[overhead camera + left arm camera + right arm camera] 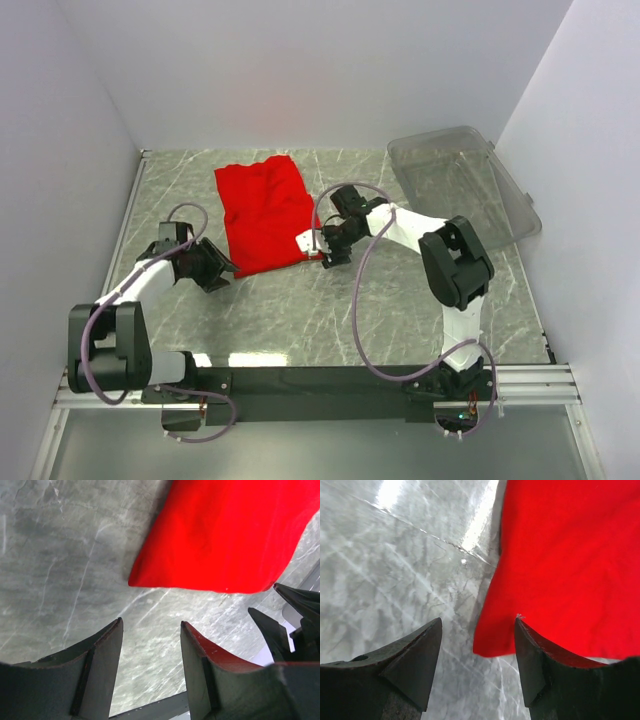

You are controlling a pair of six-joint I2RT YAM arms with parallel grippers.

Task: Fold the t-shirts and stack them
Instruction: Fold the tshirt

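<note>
Jaws spread on both arms, nothing held. Left pincer [218,268] sits near-left of the t-shirt [262,212], with a gap to its corner. Right pincer [326,248] is nearer, at the near-right corner. T-shirt lies flat towards the back left of the tabletop [300,310], long axis near-to-far. Right wrist view shows one fingertip [521,630] lined up with the shirt's edge; top view can't resolve that.
</note>
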